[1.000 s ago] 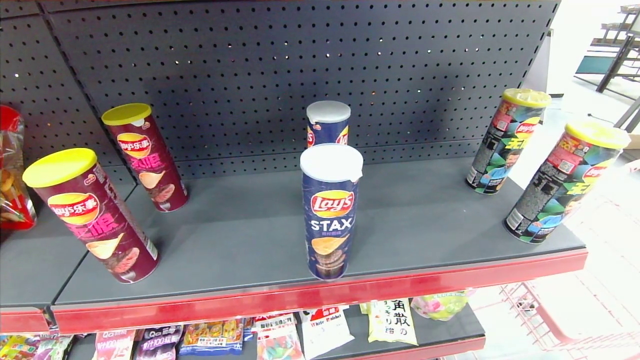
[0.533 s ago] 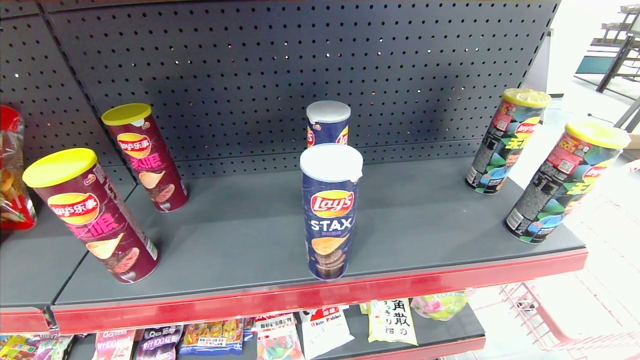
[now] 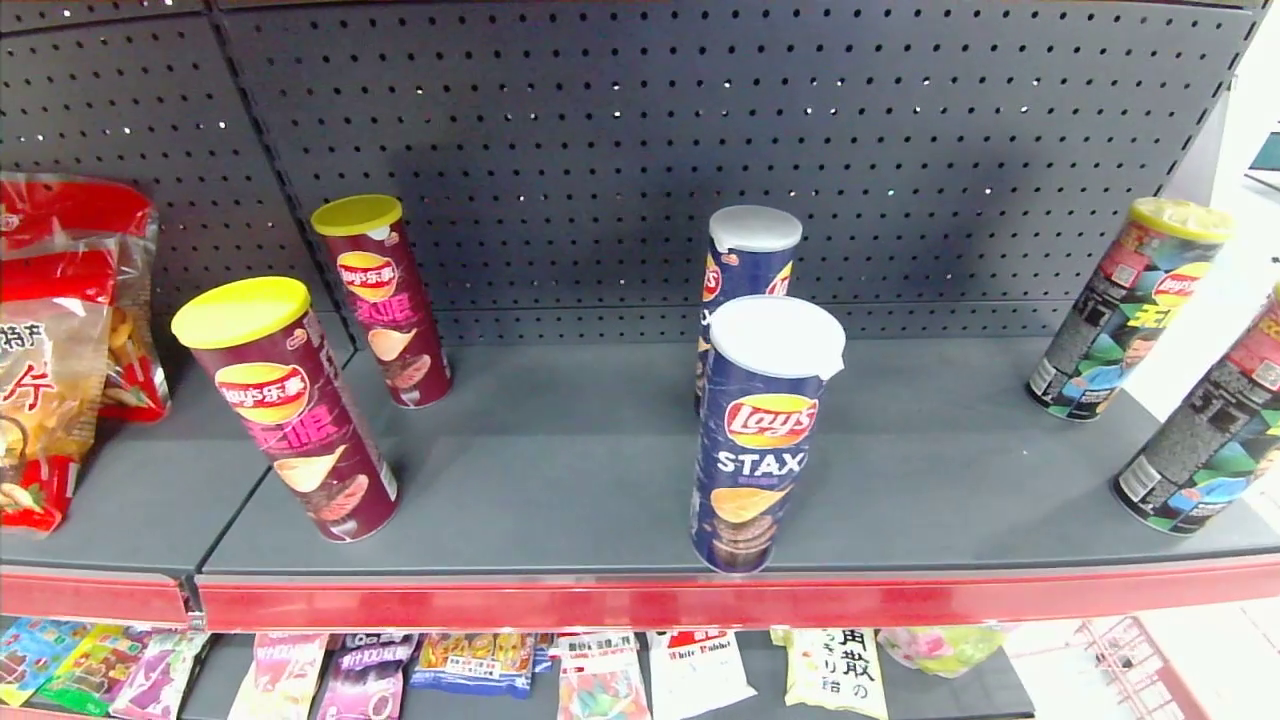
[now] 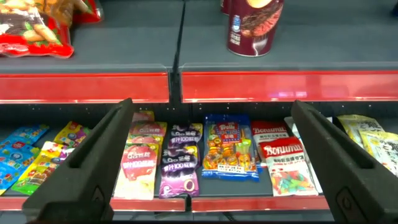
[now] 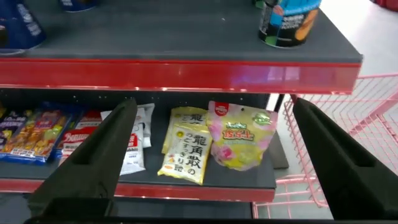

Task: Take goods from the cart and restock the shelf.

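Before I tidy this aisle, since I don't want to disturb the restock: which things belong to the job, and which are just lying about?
Job: grey shelf, maroon cans, blue cans, black-and-green cans, pink cart, open left claw, open right claw.
Lying about: red snack bags on the left, packets on the lower shelf.

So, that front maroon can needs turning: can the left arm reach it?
Probably yes: the left gripper is open and empty, and the can stands near the shelf lip with nothing before it. The gripper looks lower, though, and must rise.
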